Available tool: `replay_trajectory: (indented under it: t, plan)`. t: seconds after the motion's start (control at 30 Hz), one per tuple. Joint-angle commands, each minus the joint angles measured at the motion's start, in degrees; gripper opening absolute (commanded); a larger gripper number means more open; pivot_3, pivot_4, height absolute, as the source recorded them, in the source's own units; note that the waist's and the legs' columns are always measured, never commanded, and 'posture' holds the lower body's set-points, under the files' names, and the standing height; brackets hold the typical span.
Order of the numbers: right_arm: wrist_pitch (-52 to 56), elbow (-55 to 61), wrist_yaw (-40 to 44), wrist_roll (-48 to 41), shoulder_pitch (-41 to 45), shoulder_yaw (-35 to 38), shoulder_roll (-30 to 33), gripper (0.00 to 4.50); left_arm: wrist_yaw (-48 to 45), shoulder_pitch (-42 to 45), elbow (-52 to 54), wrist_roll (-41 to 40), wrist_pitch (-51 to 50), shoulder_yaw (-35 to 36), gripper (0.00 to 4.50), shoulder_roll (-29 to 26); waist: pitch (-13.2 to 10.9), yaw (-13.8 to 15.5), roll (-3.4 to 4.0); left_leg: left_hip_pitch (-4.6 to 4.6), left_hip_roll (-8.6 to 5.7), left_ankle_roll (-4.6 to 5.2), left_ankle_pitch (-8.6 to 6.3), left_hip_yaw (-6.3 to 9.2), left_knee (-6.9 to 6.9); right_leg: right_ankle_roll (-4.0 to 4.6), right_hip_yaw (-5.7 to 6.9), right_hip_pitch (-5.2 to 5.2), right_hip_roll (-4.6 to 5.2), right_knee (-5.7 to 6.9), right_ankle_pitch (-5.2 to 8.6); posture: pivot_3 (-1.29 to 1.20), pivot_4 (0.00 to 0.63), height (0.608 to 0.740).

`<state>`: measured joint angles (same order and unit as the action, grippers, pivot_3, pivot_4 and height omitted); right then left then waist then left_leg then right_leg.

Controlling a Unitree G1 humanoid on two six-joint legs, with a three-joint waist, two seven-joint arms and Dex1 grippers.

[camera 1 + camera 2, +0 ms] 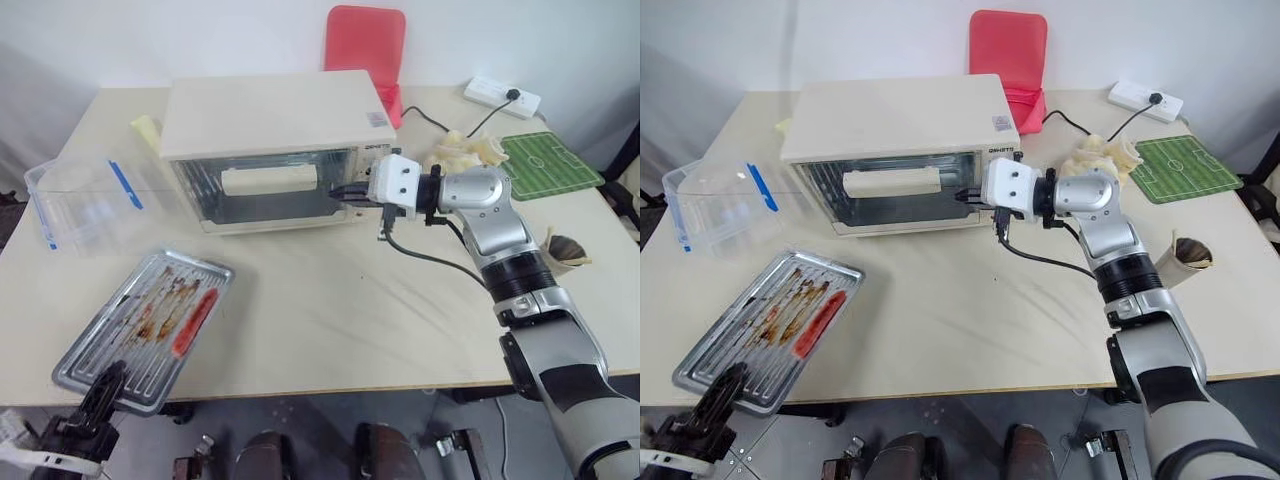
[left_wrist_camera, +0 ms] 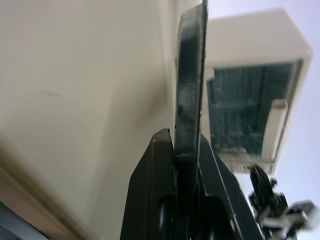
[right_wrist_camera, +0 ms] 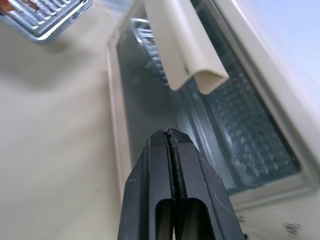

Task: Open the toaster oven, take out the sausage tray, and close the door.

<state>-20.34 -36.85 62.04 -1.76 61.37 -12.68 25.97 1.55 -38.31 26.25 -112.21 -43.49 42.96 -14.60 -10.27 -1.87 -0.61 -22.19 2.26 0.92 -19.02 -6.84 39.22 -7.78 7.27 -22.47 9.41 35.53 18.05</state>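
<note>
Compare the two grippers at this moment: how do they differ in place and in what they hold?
The left gripper sits at the table's near edge, shut on the sausage tray, clamping its rim. The right gripper is up at the oven, pointing across the door near its right edge, shut with nothing between its fingers. Both have their black fingers closed.

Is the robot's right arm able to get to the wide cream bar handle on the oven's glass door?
Probably yes. The right gripper, fingers shut, sits just beside the cream bar handle at the door, with nothing between them. The left gripper is shut on the silvery sausage tray, well away.
</note>
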Motion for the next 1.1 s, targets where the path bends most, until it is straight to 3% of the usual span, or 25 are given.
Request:
replay_trajectory:
  t: [0.03, 0.27, 0.6, 0.87, 1.1]
  plan:
    - [-2.3, -1.2, -1.9, -0.1, 2.9, 2.3, -0.4, 0.05, 1.0, 2.9, 0.9, -0.8, 0.2, -1.7, 0.00, -2.3, 0.0, 0.1, 0.02, 0.00, 0.00, 0.00, 0.00, 0.00, 0.00, 0.00, 0.00, 0.00, 0.00, 0.00, 0.00, 0.00, 0.150, 0.740]
    - [8.2, 11.1, 2.2, -5.1, -0.9, 3.5, 2.3, 0.05, 3.6, 10.9, -0.4, -0.8, -1.9, -7.3, 0.00, -7.0, 0.0, 0.2, 0.03, 0.00, -0.01, -0.01, 0.01, 0.06, -0.01, -0.05, 0.01, 0.01, 0.00, 0.06, -0.03, 0.00, 0.150, 0.740]
    - [33.5, 38.4, 9.3, -14.9, -11.2, 5.8, 13.8, 0.05, 3.8, 24.0, -8.8, -0.8, -10.7, -14.5, 0.00, -14.5, 0.0, 0.3, 0.04, -0.04, -0.20, -0.02, 0.01, 0.24, -0.04, -0.08, 0.04, 0.02, -0.02, 0.12, -0.04, 0.00, 0.150, 0.740]
    - [38.7, 47.5, 11.0, -14.7, -22.8, 8.4, 24.2, 0.05, 1.6, 36.4, -19.1, -0.8, -21.0, -24.2, 0.00, -20.2, 0.0, 1.5, 0.04, -0.02, -0.41, -0.04, 0.02, 0.21, -0.09, -0.14, -0.02, 0.02, -0.03, 0.09, -0.07, 0.00, 0.150, 0.740]
    - [38.3, 49.5, 6.8, -12.2, -30.0, 9.7, 26.7, 0.05, 0.0, 50.7, -31.9, 1.1, -27.6, -33.7, 0.00, -24.4, 0.0, 1.8, 0.04, 0.01, -0.44, -0.05, 0.07, 0.06, -0.08, -0.16, -0.13, -0.01, -0.04, 0.06, -0.08, 0.00, 0.150, 0.740]
